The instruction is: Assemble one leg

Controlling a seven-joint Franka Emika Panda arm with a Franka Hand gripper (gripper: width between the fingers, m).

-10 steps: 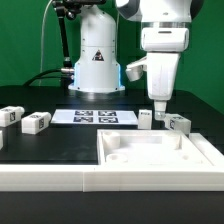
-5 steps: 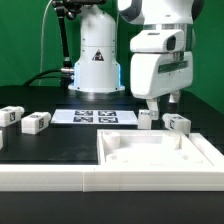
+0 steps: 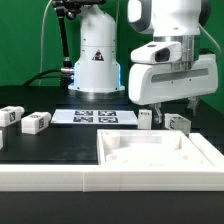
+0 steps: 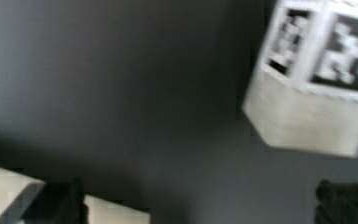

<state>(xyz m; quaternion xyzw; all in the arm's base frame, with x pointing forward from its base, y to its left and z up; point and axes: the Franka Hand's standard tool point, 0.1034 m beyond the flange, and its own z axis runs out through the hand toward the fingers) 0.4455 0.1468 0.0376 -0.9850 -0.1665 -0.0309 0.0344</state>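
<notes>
Your gripper [image 3: 173, 107] has turned at the wrist in the last second. A second ago the hand stood narrow and upright over the pair of blocks; now it lies broadside to the exterior view, and it also sits a little lower. The fingers are spread wide and hold nothing. They hang just above the bench [image 3: 60, 140] toward its far edge, on the exterior view's right. This reads as lining the jaws up for a pick, not a pick itself. The leg [image 3: 178, 122] that looks like the target stands on the bench below the fingers, untouched. The neighbouring leg [image 3: 146, 118] is just beside it, next to the end of the marker board [image 3: 93, 116]. In the wrist view one leg [image 4: 318, 80] lies off to the side of the dark fingertips [image 4: 345, 200], not between them. You cannot tell from that view which of the pair it is. So expect to need a sideways correction before you lower and close, and mind that the spread fingers do not knock the neighbour. A third leg [image 3: 35, 122] and a fourth leg [image 3: 8, 116] wait near the far corner on the exterior view's left, well apart from the hand. The only thing that can hold anything is the large white panel [image 3: 118, 172] along the near edge. Its rimmed recesses show nothing inside, and no leg is fitted to it yet, so the assembly itself has not begun.
</notes>
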